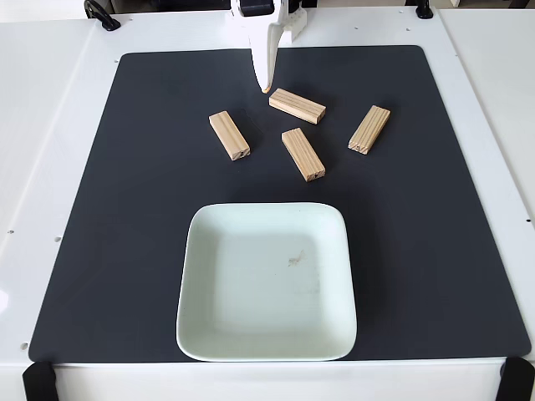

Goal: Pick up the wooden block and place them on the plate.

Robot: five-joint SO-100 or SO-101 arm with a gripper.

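No readable text, labels, brands or numbers anywhere: wooden blocks (296, 124) show plain grain only, plate (266, 282) is unmarked, black mat (125, 209) and white tabletop (50, 125) carry no print.

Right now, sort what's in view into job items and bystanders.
Job items:
- four wooden blocks
- green plate
- arm's fingers

Bystanders:
- black mat
- white table
- black clamps at the table's corners
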